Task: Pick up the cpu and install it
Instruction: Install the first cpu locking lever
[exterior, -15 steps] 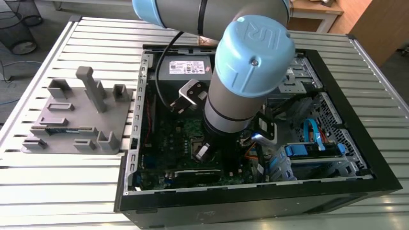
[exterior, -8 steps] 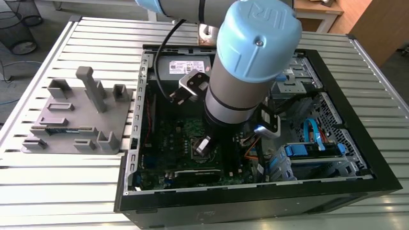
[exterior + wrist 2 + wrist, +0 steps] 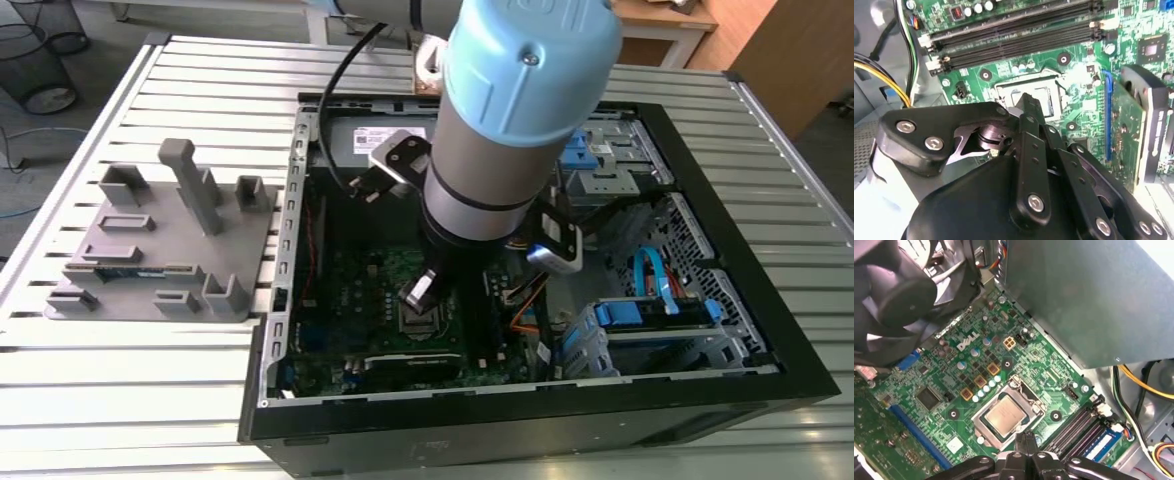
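The cpu (image 3: 1004,417), a small square chip with a shiny silver top, lies flat inside the silver-framed socket on the green motherboard (image 3: 949,390). In the second wrist view a corner of the cpu (image 3: 1046,100) shows past the black fingers (image 3: 1030,117). My gripper (image 3: 1026,441) hangs just beside and above the socket's edge, its two thin fingertips pressed together with nothing between them. In the exterior view the gripper (image 3: 418,295) reaches down into the open computer case (image 3: 534,410) over the socket.
A black fan (image 3: 894,300) and a grey metal box (image 3: 1079,300) stand close over the board. Memory slots (image 3: 1079,425), yellow cables (image 3: 1149,385) and a blue card slot (image 3: 914,427) flank the socket. A grey tray (image 3: 160,250) lies at the exterior view's left.
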Tool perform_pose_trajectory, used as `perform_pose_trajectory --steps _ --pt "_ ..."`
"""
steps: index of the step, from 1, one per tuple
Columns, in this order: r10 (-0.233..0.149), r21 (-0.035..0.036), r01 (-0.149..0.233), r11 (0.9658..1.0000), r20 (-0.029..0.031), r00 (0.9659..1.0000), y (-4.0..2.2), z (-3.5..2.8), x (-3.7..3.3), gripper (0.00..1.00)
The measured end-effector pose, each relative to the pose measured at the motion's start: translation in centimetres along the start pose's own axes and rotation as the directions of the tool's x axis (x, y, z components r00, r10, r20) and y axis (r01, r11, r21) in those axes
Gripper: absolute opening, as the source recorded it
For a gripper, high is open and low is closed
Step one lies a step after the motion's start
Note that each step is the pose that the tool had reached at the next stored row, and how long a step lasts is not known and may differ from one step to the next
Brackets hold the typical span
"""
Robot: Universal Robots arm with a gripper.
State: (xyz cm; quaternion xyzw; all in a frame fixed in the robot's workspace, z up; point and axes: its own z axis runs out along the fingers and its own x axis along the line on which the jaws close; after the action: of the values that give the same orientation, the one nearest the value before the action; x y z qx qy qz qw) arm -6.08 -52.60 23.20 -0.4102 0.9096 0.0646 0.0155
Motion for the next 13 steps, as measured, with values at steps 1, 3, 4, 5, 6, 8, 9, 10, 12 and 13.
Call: perform_pose_trajectory --steps 1,3,4,5,6,8,9,10,12,13 --pt "0.0 0.0019 0.0 1.0 0.0017 1.0 0.17 0.01 0.15 0.11" --pt "-0.001 0.0048 0.001 1.0 0.0041 1.0 0.5 0.02 0.44 0.11" --pt "-0.001 0.0055 0.001 1.0 0.0046 1.0 0.64 0.02 0.55 0.11" --pt "-0.001 0.0061 0.001 1.0 0.005 1.0 0.77 0.03 0.67 0.11" --pt "-0.001 0.0066 0.001 1.0 0.0052 1.0 0.87 0.03 0.75 0.11" --pt "-0.001 0.0071 0.001 1.0 0.0051 1.0 0.91 0.03 0.79 0.11" --pt "-0.001 0.0071 0.001 1.0 0.005 1.0 0.91 0.03 0.79 0.11" --pt "-0.001 0.0072 0.001 1.0 0.0048 1.0 0.92 0.01 0.79 0.11" --pt "-0.001 0.0072 0.001 1.0 0.0049 1.0 0.95 -0.25 0.77 0.11" --pt "-0.001 0.0072 0.001 1.0 0.0051 1.0 0.96 -0.38 0.76 0.11"
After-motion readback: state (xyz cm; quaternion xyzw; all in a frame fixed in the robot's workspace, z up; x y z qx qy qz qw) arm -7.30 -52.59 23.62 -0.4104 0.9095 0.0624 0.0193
